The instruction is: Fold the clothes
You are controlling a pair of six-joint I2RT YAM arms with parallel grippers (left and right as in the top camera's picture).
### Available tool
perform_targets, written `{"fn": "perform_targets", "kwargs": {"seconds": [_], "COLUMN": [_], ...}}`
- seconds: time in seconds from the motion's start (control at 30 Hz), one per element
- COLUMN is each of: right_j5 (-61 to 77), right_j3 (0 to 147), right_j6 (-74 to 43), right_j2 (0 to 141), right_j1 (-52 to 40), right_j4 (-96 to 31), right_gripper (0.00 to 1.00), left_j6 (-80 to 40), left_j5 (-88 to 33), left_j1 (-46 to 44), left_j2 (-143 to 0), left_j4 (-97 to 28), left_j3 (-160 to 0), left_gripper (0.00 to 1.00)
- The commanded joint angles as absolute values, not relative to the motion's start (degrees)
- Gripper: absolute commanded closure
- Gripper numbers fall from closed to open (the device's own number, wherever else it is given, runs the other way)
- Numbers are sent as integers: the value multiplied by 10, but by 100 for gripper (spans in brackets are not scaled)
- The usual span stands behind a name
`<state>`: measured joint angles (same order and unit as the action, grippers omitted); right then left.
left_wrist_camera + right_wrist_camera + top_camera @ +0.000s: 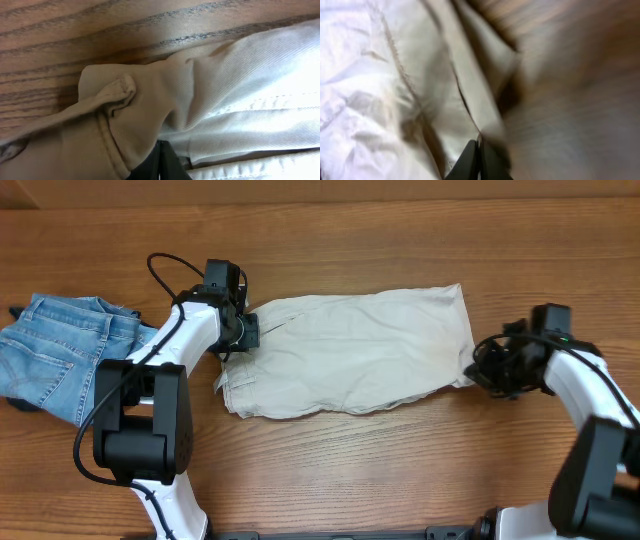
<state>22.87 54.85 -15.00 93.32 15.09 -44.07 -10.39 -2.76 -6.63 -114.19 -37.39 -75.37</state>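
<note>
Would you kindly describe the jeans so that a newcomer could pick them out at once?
Start at the wooden table, then look to its far left end, past the beige shorts in the middle. The jeans lie there folded, the only light-blue denim piece in sight.

My left arm (190, 330) and right arm (585, 375), flanking the shorts (350, 355): smooth white shells between boxy black joints (140, 415), black cables (165, 265) looping off the wrists, black fingers (465, 162) tapering to thin wedges.
</note>
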Motion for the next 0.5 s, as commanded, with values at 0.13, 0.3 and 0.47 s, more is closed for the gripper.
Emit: {"fn": "perform_targets", "kwargs": {"seconds": [0.13,0.3,0.47], "right_j5": [142,71,229], "right_j3": [555,556,560], "right_j6": [-182,-220,-135], "right_j2": [899,899,898], "right_j1": [163,163,163], "right_j4": [-507,-537,-456], "right_gripper": [96,96,68], "left_j6": [-107,-107,-107], "left_j5": [0,0,0], "left_j1": [-58,-58,-58], "left_j2": [-1173,-1173,-1173], "left_j4": [-387,-389,-392], "left_j3": [-740,-740,-740], "left_gripper": [96,96,94]}}
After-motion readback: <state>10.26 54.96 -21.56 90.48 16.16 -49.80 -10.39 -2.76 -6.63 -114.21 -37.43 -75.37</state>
